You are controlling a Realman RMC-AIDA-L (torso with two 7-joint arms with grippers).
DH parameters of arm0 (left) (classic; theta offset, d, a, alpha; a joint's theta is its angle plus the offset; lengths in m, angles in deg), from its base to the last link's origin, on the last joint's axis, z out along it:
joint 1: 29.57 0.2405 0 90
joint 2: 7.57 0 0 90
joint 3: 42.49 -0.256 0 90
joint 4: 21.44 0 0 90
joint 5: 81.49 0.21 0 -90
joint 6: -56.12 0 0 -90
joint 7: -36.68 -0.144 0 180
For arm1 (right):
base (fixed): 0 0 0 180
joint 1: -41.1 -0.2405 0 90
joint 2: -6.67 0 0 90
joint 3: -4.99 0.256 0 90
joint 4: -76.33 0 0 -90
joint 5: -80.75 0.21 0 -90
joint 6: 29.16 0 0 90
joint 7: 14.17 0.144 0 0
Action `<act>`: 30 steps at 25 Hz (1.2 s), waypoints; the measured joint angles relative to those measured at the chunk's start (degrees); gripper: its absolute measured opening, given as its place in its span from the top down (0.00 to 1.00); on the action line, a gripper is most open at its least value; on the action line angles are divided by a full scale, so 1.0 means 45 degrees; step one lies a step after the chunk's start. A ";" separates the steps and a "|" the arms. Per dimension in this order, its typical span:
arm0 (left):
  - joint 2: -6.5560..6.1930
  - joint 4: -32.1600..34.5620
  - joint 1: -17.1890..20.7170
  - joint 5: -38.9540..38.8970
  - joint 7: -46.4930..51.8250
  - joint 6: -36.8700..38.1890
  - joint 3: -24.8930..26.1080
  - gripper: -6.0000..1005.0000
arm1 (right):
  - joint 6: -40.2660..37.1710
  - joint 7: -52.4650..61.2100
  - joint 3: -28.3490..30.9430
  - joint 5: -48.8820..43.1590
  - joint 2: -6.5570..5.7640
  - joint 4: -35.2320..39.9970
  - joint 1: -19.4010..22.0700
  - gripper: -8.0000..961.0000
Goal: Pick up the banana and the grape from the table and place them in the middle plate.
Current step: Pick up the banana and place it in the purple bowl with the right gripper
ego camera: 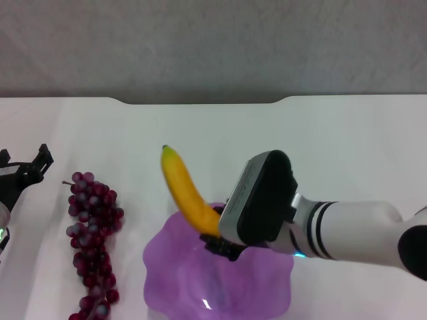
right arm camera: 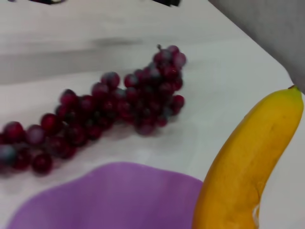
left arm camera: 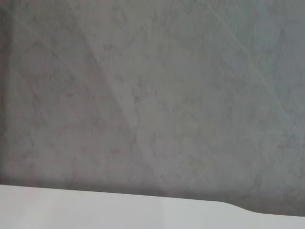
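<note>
A plain white table (ego camera: 347, 133) with a notched far edge stands before a grey wall. The purple plate (ego camera: 180, 280) sits at the near middle. The grape bunch (ego camera: 93, 233) lies on the table to the left of the plate, clear of its rim.

The right hand (ego camera: 223, 243) is over the far rim of the plate, pinching the banana (ego camera: 187, 197) at its near end. The banana slants up and away, its greenish tip pointing to the far left, most of its length beyond the plate rim.

The left hand (ego camera: 27, 167) hangs at the left edge of the scene, to the left of the grapes, with its fingers spread and nothing between them.

Step in hand: placing the banana. To do it well, bring the right hand nearer, so that the whole banana lies over the plate hollow. Lower until the banana rests inside, then release. Releasing now would probably tip it over the rim.

No brand, label or writing is legible.
</note>
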 joint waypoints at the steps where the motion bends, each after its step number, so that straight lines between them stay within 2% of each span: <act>1: 0.0000 -0.0007 0.0001 -0.0003 0.0000 0.0000 -0.0011 0.18 | -0.0012 -0.0001 -0.0122 0.0058 0.0004 -0.0161 -0.0003 0.45; 4: 0.0000 -0.0010 -0.0011 -0.0002 0.0000 -0.0001 -0.0030 0.18 | 0.0208 -0.0012 -0.0311 0.0365 -0.0007 -0.0787 0.0045 0.45; 9: 0.0001 0.0005 -0.0044 0.0007 0.0000 0.0000 -0.0040 0.18 | 0.2003 -0.0026 0.0258 0.1352 -0.0056 -0.1438 0.0026 0.45; 16: 0.0016 0.0007 -0.0057 0.0018 0.0000 0.0000 -0.0054 0.18 | 0.5147 0.0136 0.2610 0.2023 -0.0035 -0.1342 -0.0229 0.45; 20: 0.0005 0.0015 -0.0057 0.0022 0.0000 -0.0001 -0.0054 0.18 | 0.6438 0.0011 0.3654 0.3056 -0.0060 -0.0497 -0.0853 0.45; 25: 0.0001 0.0015 -0.0058 0.0022 0.0000 -0.0001 -0.0053 0.18 | 0.6962 -0.0099 0.3764 0.3697 -0.0030 0.1095 -0.1802 0.45; 30: 0.0000 0.0014 -0.0058 0.0022 0.0000 -0.0001 -0.0054 0.18 | 0.7064 -0.0112 0.3764 0.4018 -0.0022 0.1983 -0.2241 0.45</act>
